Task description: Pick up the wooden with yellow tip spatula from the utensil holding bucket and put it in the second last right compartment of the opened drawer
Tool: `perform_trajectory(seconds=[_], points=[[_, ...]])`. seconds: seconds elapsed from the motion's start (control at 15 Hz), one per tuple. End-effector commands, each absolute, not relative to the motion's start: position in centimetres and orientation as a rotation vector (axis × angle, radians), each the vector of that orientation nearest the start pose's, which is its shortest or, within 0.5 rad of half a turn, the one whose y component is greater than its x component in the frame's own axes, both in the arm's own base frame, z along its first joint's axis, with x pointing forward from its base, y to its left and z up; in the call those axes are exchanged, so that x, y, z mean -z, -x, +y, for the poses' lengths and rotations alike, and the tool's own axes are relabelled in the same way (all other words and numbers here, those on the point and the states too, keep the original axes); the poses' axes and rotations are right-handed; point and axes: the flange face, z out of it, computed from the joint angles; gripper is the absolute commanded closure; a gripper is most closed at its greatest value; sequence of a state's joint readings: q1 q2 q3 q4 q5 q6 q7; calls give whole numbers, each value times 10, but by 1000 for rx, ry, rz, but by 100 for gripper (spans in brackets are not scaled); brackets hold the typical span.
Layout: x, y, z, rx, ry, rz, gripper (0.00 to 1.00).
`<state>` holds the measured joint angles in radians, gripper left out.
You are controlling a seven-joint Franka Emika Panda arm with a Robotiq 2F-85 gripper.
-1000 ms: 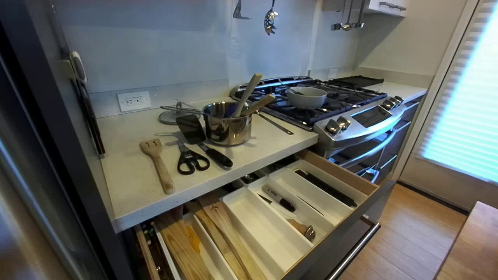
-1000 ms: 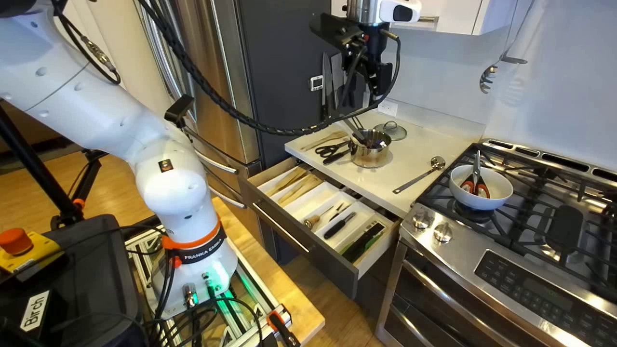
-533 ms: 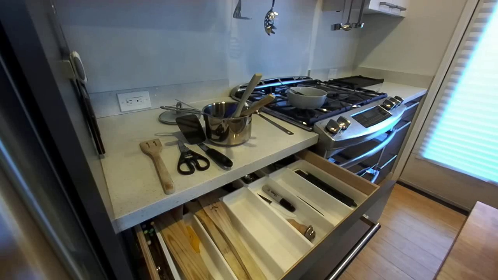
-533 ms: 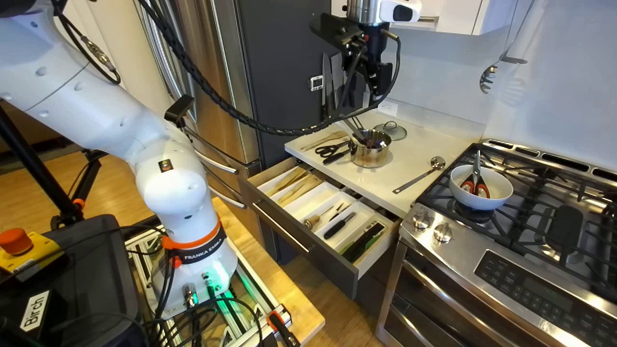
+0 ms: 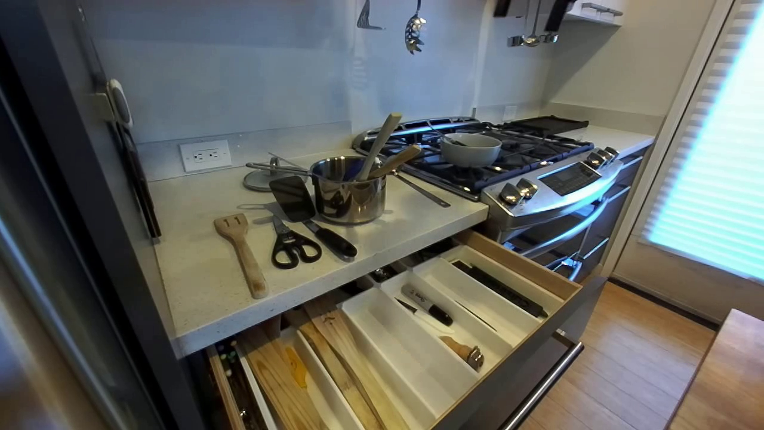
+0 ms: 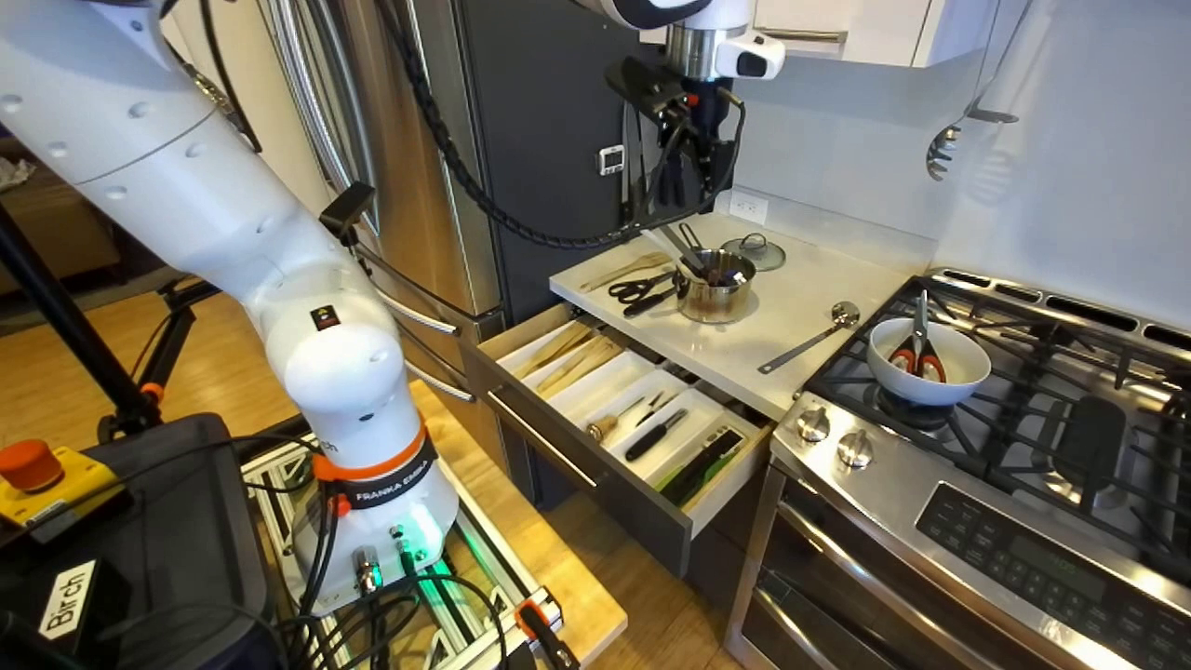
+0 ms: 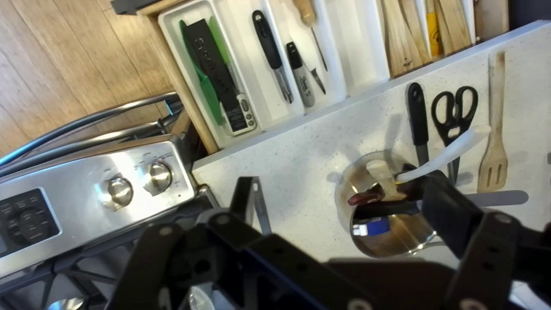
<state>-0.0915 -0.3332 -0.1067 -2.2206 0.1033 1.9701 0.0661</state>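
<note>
Probably the wooden spatula [image 5: 401, 159] leans in a steel pot [image 5: 352, 203] on the worktop [image 5: 191, 272], yellow tip uncertain; likely light and stiff, best gripped near its top. The tool [image 7: 344, 198] hangs above, fingers wide apart. A pale handle [image 7: 445, 155] beside it may obstruct; a black-handled utensil [image 7: 267, 41] lies in the drawer [image 6: 642, 514].

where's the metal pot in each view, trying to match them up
In an exterior view: metal pot just left of centre, slightly above mid-height.
In an exterior view: metal pot right of centre, slightly above mid-height.
Wrist view: metal pot right of centre, below mid-height.
Shared landmark: open drawer, below the metal pot in both exterior views, above it in wrist view.
</note>
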Motion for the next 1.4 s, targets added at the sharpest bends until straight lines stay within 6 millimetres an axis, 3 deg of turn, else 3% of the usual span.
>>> perform_trajectory(seconds=[0.0, 0.13, 0.2, 0.33, 0.47, 0.67, 1.0, 1.33], points=[[-474, -507, -38, 2, 2982, 450, 0], [-467, -523, -21, -66, 3006, 403, 0], [-468, -506, -27, -17, 3004, 399, 0], [-461, -521, -17, -36, 3009, 381, 0], [-435, -534, -1, -141, 3022, 469, 0], [-412, -547, 16, -180, 2954, 609, 0], [-407, -579, 21, -78, 2886, 723, 0], [-383, -608, 40, -162, 2888, 666, 4]])
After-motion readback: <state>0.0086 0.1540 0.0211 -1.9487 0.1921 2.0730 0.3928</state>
